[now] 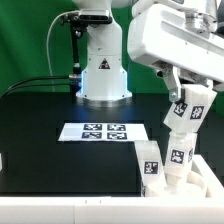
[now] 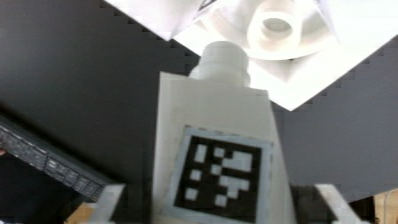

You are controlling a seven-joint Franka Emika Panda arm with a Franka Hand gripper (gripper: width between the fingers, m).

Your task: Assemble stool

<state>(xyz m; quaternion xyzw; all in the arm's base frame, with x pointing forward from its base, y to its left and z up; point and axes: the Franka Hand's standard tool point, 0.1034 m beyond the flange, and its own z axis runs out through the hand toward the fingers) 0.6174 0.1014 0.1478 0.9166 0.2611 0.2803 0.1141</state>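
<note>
White plastic is filling most of the wrist view, where a chunky stool leg [image 2: 222, 150] is sitting between the two fingers of the end effector [image 2: 217, 205], its square black-and-white tag facing the camera. Both finger pads are pressing against the leg's sides, so the end effector is closed narrowly on this part. The leg's rounded tip is pointing toward a second white part [image 2: 285, 35] with a round opening; whether the two are touching cannot be told.

Seen from the exterior view, the end effector [image 1: 188, 100] is hanging at the right of the frame, holding the tagged leg [image 1: 187, 112] tilted and raised above the black tabletop [image 1: 50, 150]. Below it, in the lower right of the frame, more white stool parts are gathering: another tagged leg [image 1: 150, 165] is standing beside a further tagged piece [image 1: 181, 155], with the pale curved edge of the seat [image 1: 205, 180] near the frame's right border. How these pieces are meeting is hard to tell.

Near the middle of the frame, the marker board [image 1: 103, 131] is lying flat on the tabletop, in front of the robot's white base [image 1: 103, 70]. A white rim [image 1: 60, 212] is running along the bottom of the frame.
</note>
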